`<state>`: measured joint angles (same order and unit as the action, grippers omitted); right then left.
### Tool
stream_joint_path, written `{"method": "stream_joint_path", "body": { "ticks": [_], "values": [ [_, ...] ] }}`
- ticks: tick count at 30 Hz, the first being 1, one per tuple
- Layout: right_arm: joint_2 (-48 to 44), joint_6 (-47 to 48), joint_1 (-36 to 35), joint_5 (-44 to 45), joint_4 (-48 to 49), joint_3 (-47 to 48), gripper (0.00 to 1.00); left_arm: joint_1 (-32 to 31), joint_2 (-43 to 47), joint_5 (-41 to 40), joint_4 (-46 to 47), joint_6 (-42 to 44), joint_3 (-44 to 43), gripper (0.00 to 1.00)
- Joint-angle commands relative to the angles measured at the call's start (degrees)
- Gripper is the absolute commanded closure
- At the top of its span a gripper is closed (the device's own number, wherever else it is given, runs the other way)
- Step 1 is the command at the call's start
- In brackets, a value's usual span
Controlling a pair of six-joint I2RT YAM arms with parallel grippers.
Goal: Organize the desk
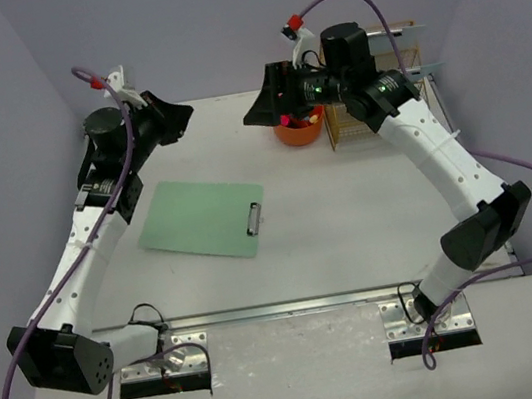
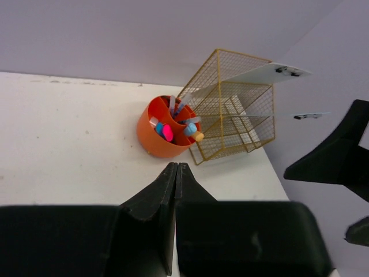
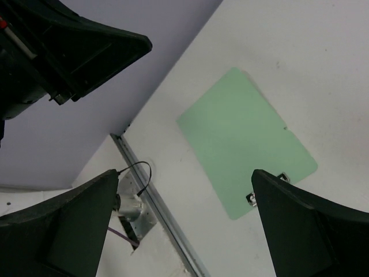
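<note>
The desk (image 1: 350, 217) is a white tabletop with a metal rail (image 1: 293, 306) along its front edge. A pale green clipboard (image 1: 205, 217) lies flat left of centre, its metal clip toward the right. My left gripper (image 1: 181, 112) is shut and empty, held above the far left of the desk. In the left wrist view its fingertips (image 2: 176, 168) press together, pointing at an orange cup (image 2: 164, 138). My right gripper (image 1: 262, 107) is open and empty, hovering just left of the orange cup (image 1: 301, 131). The right wrist view shows its jaws wide apart (image 3: 184, 173) above the clipboard (image 3: 242, 138).
The orange cup holds several pens and markers. A gold wire rack (image 1: 373, 107) stands right of it at the back right, also in the left wrist view (image 2: 230, 109). Lavender walls (image 1: 218, 25) enclose the desk. The left gripper (image 3: 75, 46) shows in the right wrist view.
</note>
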<state>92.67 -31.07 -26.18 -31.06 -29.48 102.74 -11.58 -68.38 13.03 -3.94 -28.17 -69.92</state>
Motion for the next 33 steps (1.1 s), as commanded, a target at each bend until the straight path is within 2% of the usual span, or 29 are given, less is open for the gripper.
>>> {"method": "stream_joint_path", "body": {
  "ticks": [1,2,5,6,8,11,15,19,22,31,33],
  "values": [
    [-2.6,1.21,-0.36,4.56,-3.75,-2.68,0.02,-0.28,-3.72,-5.18,-7.27,11.36,-5.8,0.97],
    [-3.76,1.58,-0.36,5.67,-4.57,-5.31,0.03,-0.28,-4.67,-7.92,-9.98,14.66,-7.12,0.95],
    [-7.64,-0.37,-0.44,8.37,-2.78,-16.29,0.11,-0.28,-6.82,-16.07,-16.01,21.34,-7.08,0.65],
    [-8.54,-2.34,-0.45,9.4,-2.13,-20.42,0.16,-0.28,-6.97,-18.83,-16.74,22.27,-6.59,0.58],
    [-8.62,-6.23,-1.2,11.71,-0.82,-26.26,0.23,-0.13,-6.34,-22.76,-16.81,22.92,-4.16,0.49],
    [-5.3,-9.15,-4.33,14.31,-1.67,-29.17,0.21,-0.1,-4.99,-26.79,-16.57,22.24,-1.7,0.37],
    [2.41,-12.61,-8.05,19.16,-5.31,-26.02,0.2,-0.1,-3.8,-29.85,-17.63,17.99,0.67,0.37],
    [10.78,-16.71,-10.4,22.03,-8.75,-21.27,0.25,-0.1,-1.74,-32.81,-16.71,15.94,4.67,0.44],
    [17.37,-17.82,-13.76,25.08,-11.21,-16.97,0.25,0.06,0.85,-33.39,-14.69,14.85,7.73,0.45],
    [29.67,-18.23,-16.27,30.97,-12.71,-3.39,0.24,2.0,5.27,-33.42,-11.79,12.87,16.04,0.42],
    [32.76,-16.95,-16.87,33.11,-12.71,-1.02,0.27,3.37,5.79,-33.42,-11.87,12.36,16.9,0.37]
  ]
}}
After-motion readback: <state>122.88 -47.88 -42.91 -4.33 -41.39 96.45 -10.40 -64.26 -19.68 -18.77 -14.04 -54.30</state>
